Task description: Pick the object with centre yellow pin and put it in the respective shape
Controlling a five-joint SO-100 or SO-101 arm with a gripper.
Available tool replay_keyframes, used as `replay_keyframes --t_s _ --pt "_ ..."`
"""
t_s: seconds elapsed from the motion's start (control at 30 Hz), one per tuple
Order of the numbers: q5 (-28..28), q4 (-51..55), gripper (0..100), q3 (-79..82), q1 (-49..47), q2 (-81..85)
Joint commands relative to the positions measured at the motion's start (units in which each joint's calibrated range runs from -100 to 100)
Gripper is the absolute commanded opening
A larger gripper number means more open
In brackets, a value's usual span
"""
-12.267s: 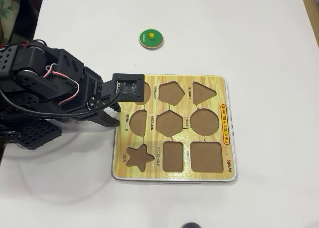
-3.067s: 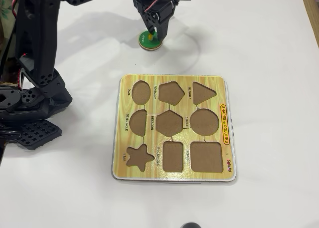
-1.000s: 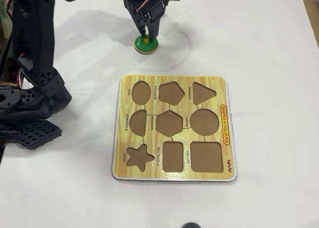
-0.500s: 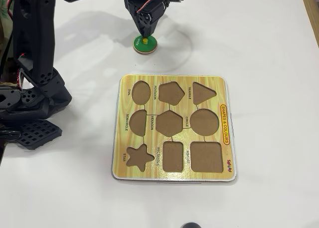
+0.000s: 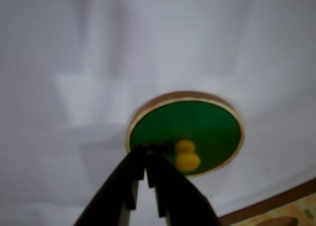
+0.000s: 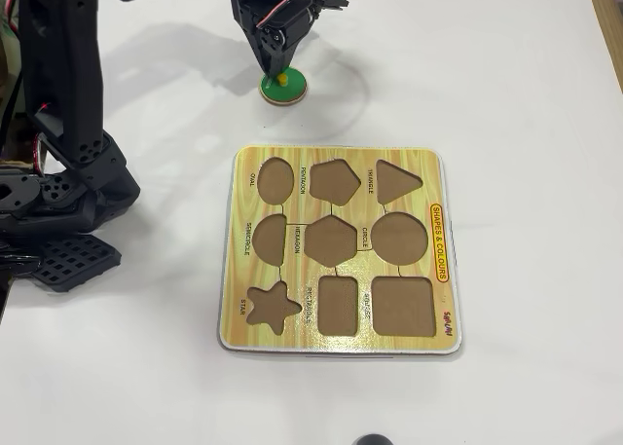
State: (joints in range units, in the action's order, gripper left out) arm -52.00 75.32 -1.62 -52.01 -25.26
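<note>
The green disc (image 6: 283,89) with a pale rim and a yellow knob (image 6: 282,77) lies flat on the white table, above the puzzle board (image 6: 292,330) in the overhead view. My gripper (image 6: 278,68) comes down on it from above. In the wrist view the dark fingers (image 5: 129,179) are pressed together, and the gripper (image 5: 146,154) tip rests on the disc (image 5: 207,124) just left of the knob (image 5: 186,159). Nothing shows between the fingers. The round cutout labelled CIRCLE (image 6: 400,239) on the board is empty and well away from the gripper.
The arm's black base (image 6: 58,221) stands at the left edge of the overhead view, and its upper links cross the top left. The board also has oval, pentagon, triangle, semicircle, hexagon, star, rectangle and square cutouts. A board corner (image 5: 291,211) shows at the wrist view's lower right.
Over the last seconds the gripper has shifted slightly left and its fingers have come together. The disc has slid a little to the left on the table.
</note>
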Motion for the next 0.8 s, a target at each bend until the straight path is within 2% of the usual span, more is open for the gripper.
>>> replay_keyframes --t_s 0.0,0.07,0.23,0.77 --pt "-0.19 0.39 1 1.98 0.45 2.58" --pt "-0.19 0.39 2 2.16 0.45 2.58" --pt "0.22 -0.21 16 2.07 0.35 2.58" --pt "0.22 -0.47 17 2.34 1.43 2.66"
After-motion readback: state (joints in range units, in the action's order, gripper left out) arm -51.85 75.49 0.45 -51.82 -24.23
